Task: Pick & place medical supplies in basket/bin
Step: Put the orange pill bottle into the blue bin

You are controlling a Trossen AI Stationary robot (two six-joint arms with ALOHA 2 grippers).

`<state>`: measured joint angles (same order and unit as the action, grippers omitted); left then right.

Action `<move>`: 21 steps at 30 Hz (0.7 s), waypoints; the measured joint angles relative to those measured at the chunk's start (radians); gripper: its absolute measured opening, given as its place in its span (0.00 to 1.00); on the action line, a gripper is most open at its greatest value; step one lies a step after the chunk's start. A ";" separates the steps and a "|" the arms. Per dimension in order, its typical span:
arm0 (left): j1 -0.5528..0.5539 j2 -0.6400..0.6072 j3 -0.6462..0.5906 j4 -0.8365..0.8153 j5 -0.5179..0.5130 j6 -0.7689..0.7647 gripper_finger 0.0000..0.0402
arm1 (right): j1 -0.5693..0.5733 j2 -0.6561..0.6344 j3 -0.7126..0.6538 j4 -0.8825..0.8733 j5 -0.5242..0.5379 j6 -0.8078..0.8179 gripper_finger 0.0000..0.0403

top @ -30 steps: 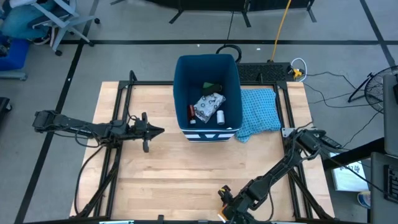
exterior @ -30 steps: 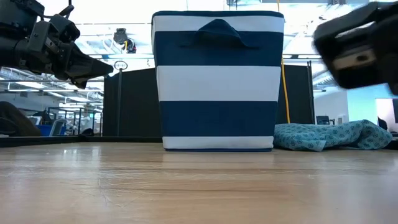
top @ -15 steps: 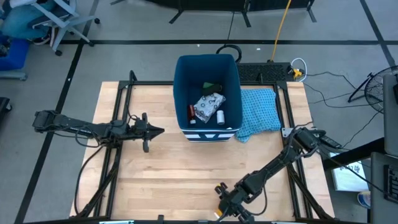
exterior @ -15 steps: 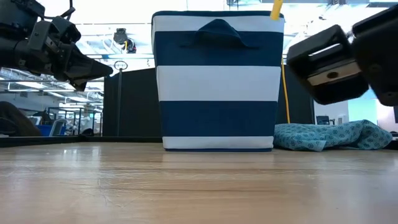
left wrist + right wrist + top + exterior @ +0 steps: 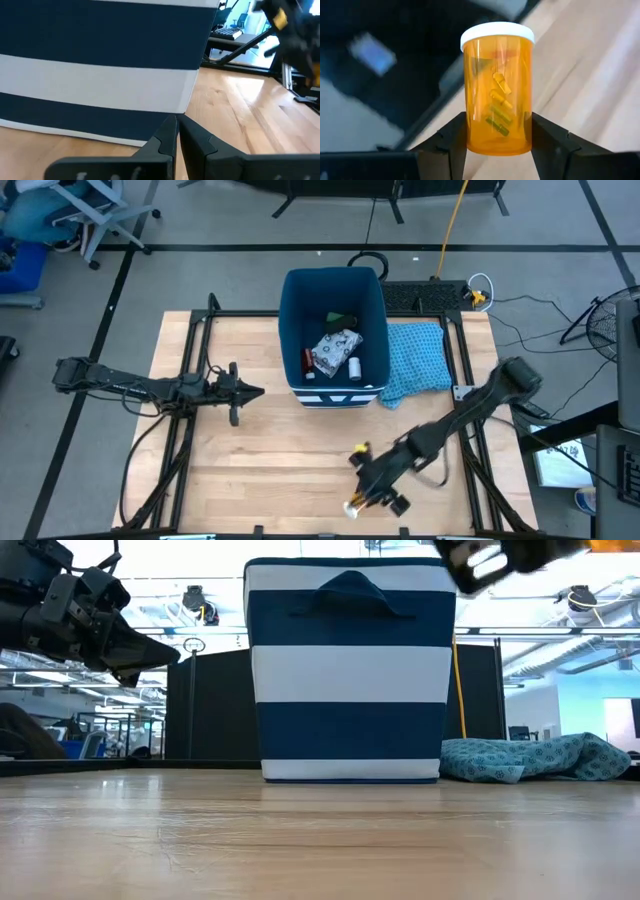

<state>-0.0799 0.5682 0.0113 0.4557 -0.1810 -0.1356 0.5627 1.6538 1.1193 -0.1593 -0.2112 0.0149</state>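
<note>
Bottle (image 5: pixel 497 87) is clamped upright between your right pincer (image 5: pixel 362 498) fingers over the desk's (image 5: pixel 260 470) front edge, well short of the bin (image 5: pixel 335 280) where the other supplies already lie, while your left pincer (image 5: pixel 176 131) waits closed and empty beside the bin's striped wall.

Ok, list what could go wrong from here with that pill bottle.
The right gripper pinches only the lower part of the orange pill bottle, so a swing might tip it loose. It sits above bare table, short of the bin; a drop would probably roll. The bin's tall wall could catch a low carry.
</note>
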 joint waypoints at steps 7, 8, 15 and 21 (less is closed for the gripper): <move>0.000 0.000 0.000 -0.028 -0.001 0.024 0.05 | -0.032 -0.427 -0.351 0.362 0.117 0.020 0.41; 0.000 0.000 0.000 -0.029 -0.001 0.024 0.05 | -0.032 -0.493 -0.400 0.403 0.141 0.011 0.42; 0.000 0.000 0.000 -0.028 -0.001 0.010 0.05 | -0.032 -0.863 -0.741 0.705 0.280 0.004 0.41; 0.000 0.000 0.000 -0.029 -0.001 -0.003 0.05 | -0.039 -1.025 -0.926 0.797 0.404 0.015 0.41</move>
<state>-0.0799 0.5686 0.0113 0.4271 -0.1818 -0.1390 0.5234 0.6288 0.1929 0.6376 0.1931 0.0302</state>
